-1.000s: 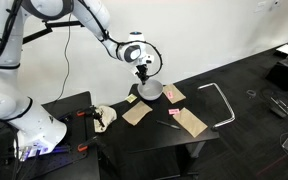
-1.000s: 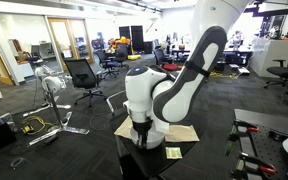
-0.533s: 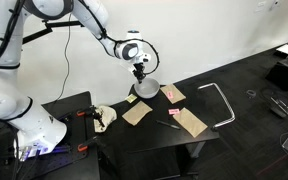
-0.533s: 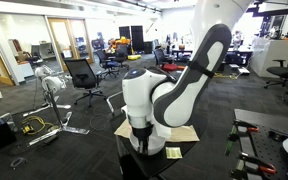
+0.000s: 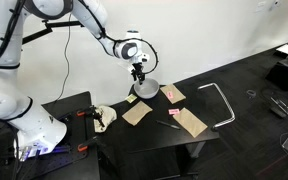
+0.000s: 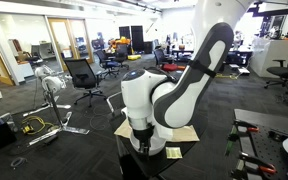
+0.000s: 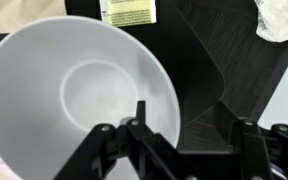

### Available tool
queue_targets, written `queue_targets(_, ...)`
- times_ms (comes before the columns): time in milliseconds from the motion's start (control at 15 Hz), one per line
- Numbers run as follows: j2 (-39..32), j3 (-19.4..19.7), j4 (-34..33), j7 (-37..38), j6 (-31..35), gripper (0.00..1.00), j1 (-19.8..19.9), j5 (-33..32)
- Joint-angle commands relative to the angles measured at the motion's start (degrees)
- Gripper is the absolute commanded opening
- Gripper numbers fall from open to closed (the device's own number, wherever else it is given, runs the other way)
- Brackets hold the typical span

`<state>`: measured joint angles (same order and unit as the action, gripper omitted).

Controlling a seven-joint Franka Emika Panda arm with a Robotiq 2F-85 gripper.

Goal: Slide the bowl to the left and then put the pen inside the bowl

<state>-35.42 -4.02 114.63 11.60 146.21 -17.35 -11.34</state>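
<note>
Pincer [image 7: 184, 128] over bowl [image 7: 74, 90] rim; sticky note [image 7: 130, 12] beyond; open tabletop [image 7: 239, 70] alongside.

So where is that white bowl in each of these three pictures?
In an exterior view: the bowl sits near the middle, just under the gripper.
In an exterior view: not visible; the robot arm blocks that spot.
Wrist view: it fills the left half, with the gripper's fingers astride its rim.
Shared landmark: the yellow note beside the bowl.
</note>
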Motion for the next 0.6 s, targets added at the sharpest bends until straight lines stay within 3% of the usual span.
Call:
queue_targets(0,4.2,-0.37,1.97,-0.52,-2.2,0.99,-0.13,1.02)
queue_targets(533,14.44,-1.62,7.44,-0.13,-1.07,1.0,2.28,5.16)
